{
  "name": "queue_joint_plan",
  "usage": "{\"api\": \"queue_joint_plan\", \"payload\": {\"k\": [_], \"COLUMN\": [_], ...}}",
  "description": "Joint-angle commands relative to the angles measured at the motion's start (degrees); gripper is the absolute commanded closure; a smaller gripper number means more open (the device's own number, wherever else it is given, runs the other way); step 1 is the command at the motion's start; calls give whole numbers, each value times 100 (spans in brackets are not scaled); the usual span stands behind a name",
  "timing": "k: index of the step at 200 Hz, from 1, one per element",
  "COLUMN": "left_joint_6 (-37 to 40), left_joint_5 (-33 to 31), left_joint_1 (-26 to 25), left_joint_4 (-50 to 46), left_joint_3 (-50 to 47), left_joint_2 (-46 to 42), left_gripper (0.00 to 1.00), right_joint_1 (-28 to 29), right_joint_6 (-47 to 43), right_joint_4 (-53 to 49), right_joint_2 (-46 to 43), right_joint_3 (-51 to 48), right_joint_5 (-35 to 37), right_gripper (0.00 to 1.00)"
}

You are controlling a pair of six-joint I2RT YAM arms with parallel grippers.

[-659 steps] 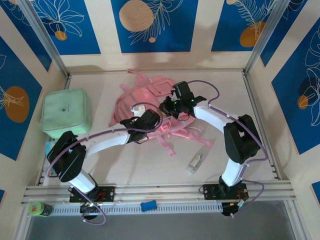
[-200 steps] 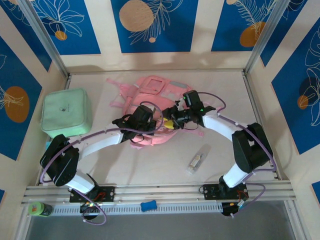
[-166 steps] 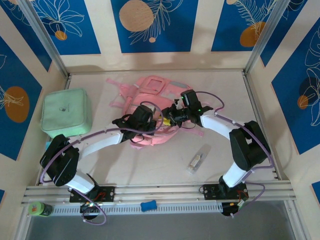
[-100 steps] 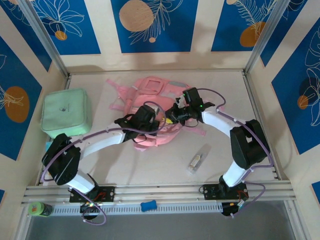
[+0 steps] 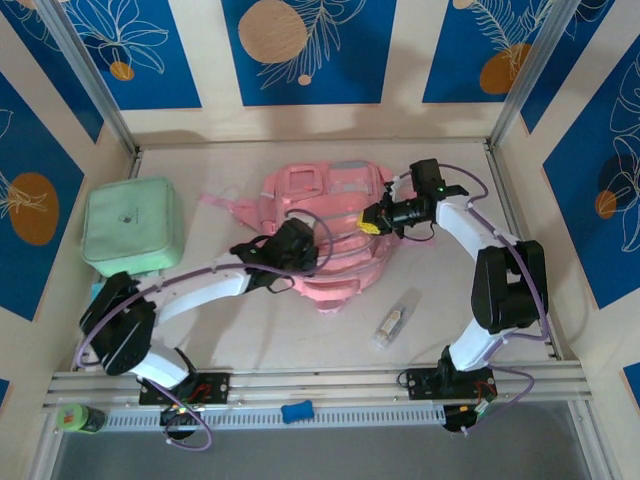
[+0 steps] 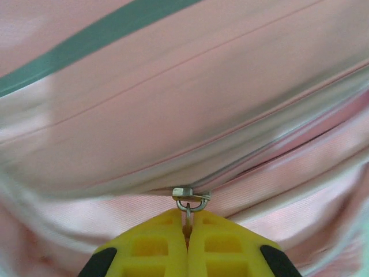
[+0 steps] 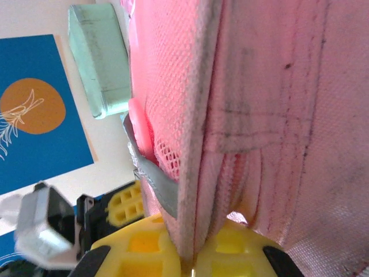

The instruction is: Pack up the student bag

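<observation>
Since a sec ago the right arm swung up & to the right, and the pink bag (image 5: 340, 275) got bunched up and puffier; it's mid-frame now. The right gripper (image 5: 372, 218) pinches the bag's edge tight. The left gripper (image 6: 186, 225) is clamped on the zip pull (image 6: 191, 199).

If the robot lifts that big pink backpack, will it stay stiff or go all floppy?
Probably floppy: the student bag lies bunched up and creased, and its fabric folds where the right gripper pinches an edge. It likely won't roll or tip. Tugging the zip pull held by the left gripper may drag the cloth along.
</observation>
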Motion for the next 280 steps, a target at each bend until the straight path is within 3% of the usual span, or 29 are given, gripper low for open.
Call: {"api": "queue_joint_plan", "payload": {"k": [1, 20, 44, 71, 92, 119, 152, 186, 214, 251, 265, 280], "left_joint_6": [549, 1192, 1881, 1612, 1646, 1395, 1418, 1317, 1242, 1193, 1187, 1153], "left_joint_5": [156, 387, 693, 1250, 832, 943, 220, 307, 696, 753, 922, 1175], "left_joint_1": [614, 1081, 1277, 1102, 424, -11, 115, 748, 719, 188, 90, 6], "left_joint_4": [-527, 65, 899, 1272, 1295, 1212, 895, 833, 964, 845, 830, 924], "left_joint_3": [-516, -764, -955, -1112, -1225, -1202, -1360, -1541, -1405, -963, -884, -931], "left_joint_2": [-417, -472, -363, -337, -527, -572, -607, -659, -618, -213, -75, -118], "left_gripper": [100, 100, 100, 100, 100, 100, 100, 100, 100, 100, 76, 68], "right_joint_1": [-353, -351, -284, -151, -124, 35, -176, -337, -88, 132, 247, 408], "right_joint_6": [-479, -540, -536, -588, -722, -1216, -1348, -1350, -1463, -1424, -1345, -1187], "right_joint_4": [292, 385, 335, 278, 178, -437, -688, -892, -1085, -1306, -1495, -1707], "right_joint_2": [51, 60, 112, 351, 674, 1057, 1330, 1523, 1465, 1045, 693, 265], "right_joint_3": [412, 368, 393, 664, 1113, 1838, 2132, 2387, 2421, 2080, 1837, 1506], "right_joint_5": [60, -185, -36, 44, -117, 11, 259, 534, 826, 1368, 1936, 2700], "right_gripper": [100, 100, 100, 100, 100, 100, 100, 100, 100, 62, 51, 43]}}
